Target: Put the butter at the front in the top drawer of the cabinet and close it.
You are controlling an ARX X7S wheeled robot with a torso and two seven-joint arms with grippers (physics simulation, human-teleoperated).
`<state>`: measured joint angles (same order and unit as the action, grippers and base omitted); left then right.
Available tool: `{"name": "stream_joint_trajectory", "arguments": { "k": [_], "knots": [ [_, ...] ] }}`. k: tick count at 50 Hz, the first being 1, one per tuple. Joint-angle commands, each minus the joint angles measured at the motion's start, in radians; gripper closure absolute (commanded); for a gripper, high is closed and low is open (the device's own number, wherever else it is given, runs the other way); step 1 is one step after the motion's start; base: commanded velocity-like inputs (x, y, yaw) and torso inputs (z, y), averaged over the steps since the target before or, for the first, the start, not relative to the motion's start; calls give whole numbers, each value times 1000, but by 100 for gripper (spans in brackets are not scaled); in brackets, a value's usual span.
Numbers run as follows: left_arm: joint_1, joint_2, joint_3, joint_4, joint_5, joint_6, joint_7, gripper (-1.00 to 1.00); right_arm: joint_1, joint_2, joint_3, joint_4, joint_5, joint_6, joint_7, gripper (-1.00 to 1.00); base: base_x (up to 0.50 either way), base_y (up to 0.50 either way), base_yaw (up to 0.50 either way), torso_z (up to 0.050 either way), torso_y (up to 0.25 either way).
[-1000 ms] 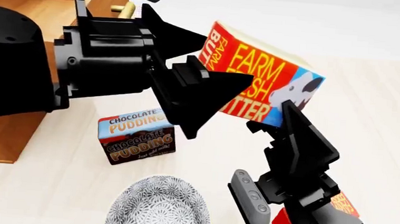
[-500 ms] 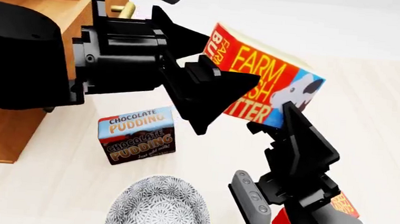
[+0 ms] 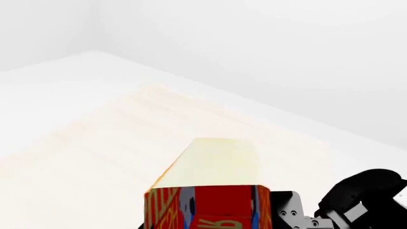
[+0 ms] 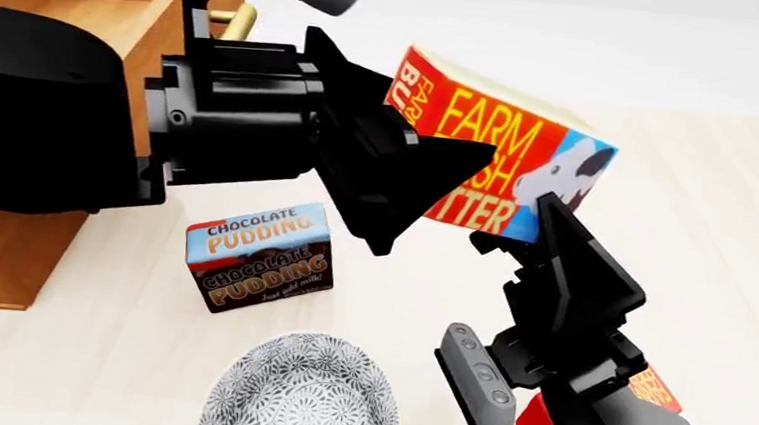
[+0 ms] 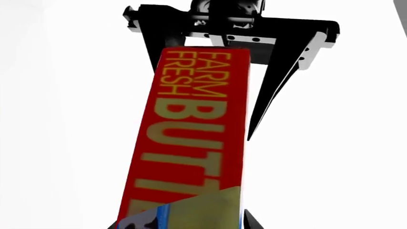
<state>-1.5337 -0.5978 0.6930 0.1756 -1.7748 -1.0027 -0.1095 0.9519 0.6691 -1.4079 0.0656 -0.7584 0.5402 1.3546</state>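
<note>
Both grippers' fingers (image 4: 409, 175) clamp the butter (image 4: 503, 161), its long axis tilted, above the pale wooden worktop (image 4: 698, 245).

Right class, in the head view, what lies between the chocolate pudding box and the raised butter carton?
The left tool lies there: its black fingers cross above the pudding box and cover the butter carton's near edge. The head view shows it.
</note>
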Motion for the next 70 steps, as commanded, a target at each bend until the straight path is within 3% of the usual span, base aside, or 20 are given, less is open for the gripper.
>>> {"name": "stream_joint_trajectory", "arguments": {
  "k": [1,8,9,32,52,64,70],
  "knots": [
    [4,-5,-4,-8,51,11,-21,100,14,-6,11,-6,-17,17,-4,100,0,0,0,0,0],
    [10,-9,-14,-12,51,33,-57,100,10,-6,18,-7,-12,13,-3,100,0,0,0,0,0],
    [12,-14,-19,4,61,40,-63,100,9,-5,22,-8,-5,10,1,-100,0,0,0,0,0],
    [1,-38,-92,-6,-29,102,-145,100,-5,4,69,-16,37,-14,21,-100,0,0,0,0,1],
    [60,-87,-299,55,-127,313,-184,100,-6,-9,75,1,41,-31,5,-100,0,0,0,1,2],
    [172,-160,-381,193,55,422,-213,100,-7,-3,98,-8,75,-49,-9,-100,0,0,0,1,1],
    [222,-213,-391,267,125,431,-287,100,-11,12,138,-54,137,-52,-40,-100,0,0,0,0,2]
  ]
}}
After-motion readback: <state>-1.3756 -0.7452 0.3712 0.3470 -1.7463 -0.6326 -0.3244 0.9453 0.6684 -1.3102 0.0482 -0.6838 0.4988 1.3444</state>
